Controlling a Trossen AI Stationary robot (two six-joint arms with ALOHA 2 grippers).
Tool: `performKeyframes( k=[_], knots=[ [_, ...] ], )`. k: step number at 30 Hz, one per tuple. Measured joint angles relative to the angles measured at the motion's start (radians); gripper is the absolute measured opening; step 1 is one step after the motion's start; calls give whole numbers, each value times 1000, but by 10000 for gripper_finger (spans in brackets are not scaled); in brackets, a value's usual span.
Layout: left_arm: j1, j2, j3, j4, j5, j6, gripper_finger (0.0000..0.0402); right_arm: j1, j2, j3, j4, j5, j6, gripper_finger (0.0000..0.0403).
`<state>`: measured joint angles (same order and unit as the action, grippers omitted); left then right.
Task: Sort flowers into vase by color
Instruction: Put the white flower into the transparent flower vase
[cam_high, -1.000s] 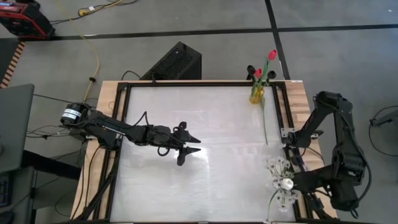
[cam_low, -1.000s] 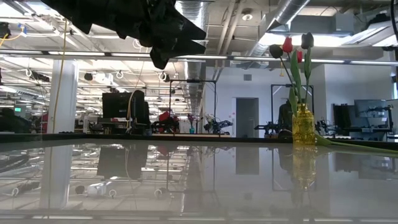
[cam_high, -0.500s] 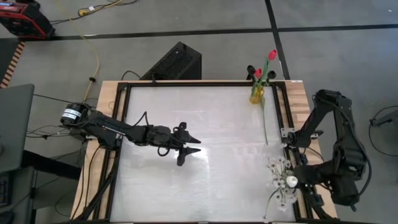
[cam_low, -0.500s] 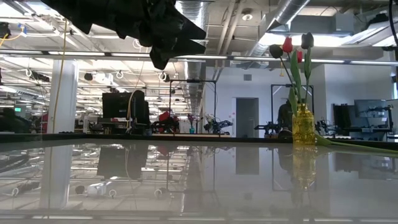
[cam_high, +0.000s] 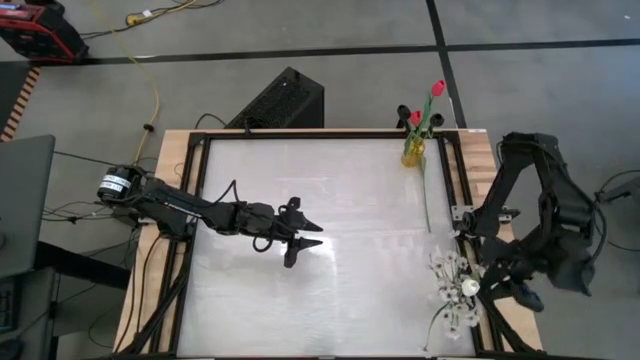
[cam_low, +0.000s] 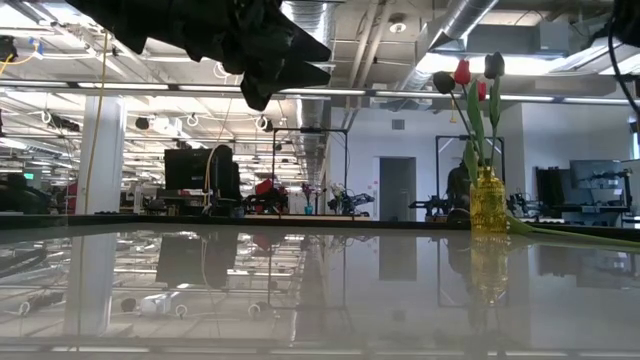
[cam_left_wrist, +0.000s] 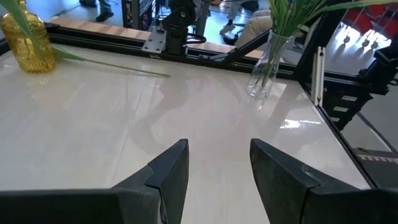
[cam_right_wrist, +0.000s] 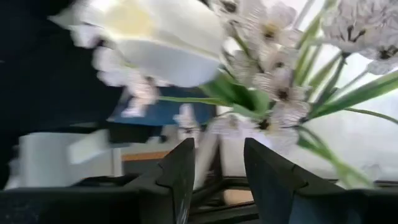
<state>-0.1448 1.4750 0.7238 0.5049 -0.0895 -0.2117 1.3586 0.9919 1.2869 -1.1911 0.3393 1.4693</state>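
A yellow vase (cam_high: 413, 152) at the table's far right holds red and dark tulips (cam_high: 425, 110). One green-stemmed flower (cam_high: 426, 200) lies flat on the table just in front of that vase. At the near right a clear vase (cam_left_wrist: 263, 70) holds a white tulip (cam_high: 467, 290) and sprigs of small white blossoms (cam_high: 445, 266). My right gripper (cam_right_wrist: 219, 165) is open beside these white flowers, on their right-edge side (cam_high: 486, 289), with nothing between its fingers. My left gripper (cam_high: 308, 236) hangs open over the table's middle, clear of the surface.
The white glossy tabletop (cam_high: 330, 190) is framed by black rails (cam_high: 300, 133) and a wooden border. A dark box (cam_high: 283, 100) stands on the floor beyond the far edge. Open surface lies between my left gripper and the two vases.
My right arm has drawn back from the clear vase toward the table's right edge and risen. The white tulip stays standing in the clear vase.
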Motion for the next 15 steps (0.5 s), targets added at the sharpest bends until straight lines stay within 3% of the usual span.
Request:
performKeyframes(
  k=[8, 15],
  knots=[
    [0, 0, 0, -18, 20, 51, 159, 0, -103, 0, 164, 33, -61, 165],
    [0, 0, 0, -50, 42, 103, 159, -12, -172, 0, 392, 225, -440, 166]
  ],
)
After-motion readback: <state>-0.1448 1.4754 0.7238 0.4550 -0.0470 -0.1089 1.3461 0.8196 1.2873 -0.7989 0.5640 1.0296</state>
